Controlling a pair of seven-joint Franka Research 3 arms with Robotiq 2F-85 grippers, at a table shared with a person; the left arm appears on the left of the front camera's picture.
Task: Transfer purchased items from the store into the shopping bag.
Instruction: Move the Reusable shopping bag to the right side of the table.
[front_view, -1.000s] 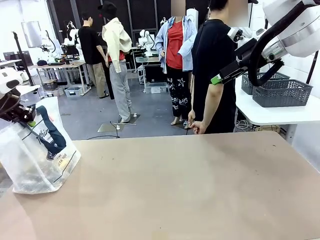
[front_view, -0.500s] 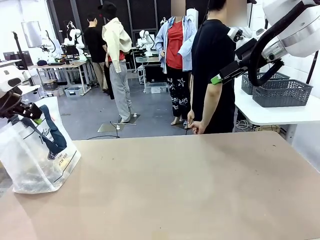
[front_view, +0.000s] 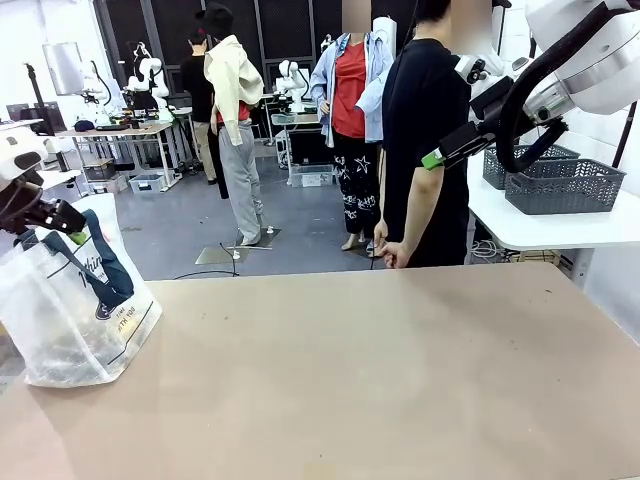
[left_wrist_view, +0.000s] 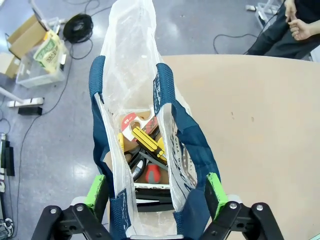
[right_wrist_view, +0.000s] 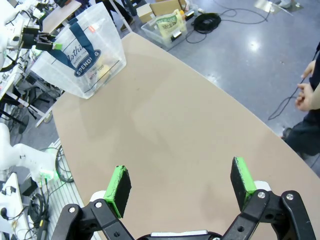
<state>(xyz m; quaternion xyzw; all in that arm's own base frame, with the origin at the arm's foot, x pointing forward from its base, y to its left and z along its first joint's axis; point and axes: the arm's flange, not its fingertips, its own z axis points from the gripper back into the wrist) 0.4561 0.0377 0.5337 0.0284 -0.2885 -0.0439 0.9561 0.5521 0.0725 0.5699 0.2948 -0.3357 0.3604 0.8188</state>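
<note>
Inside the shopping bag, purchased items.

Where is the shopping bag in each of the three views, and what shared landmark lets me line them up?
Front view: shopping bag stands at the table's left edge, under the left gripper.
Left wrist view: centre, seen from above, mouth open, goods inside.
Right wrist view: top left, at the table's far end.
Shared landmark: the bag's navy strap handles.

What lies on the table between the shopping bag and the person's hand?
Bare tabletop. In the right wrist view, the stretch from the shopping bag to the person's hand holds nothing.
</note>
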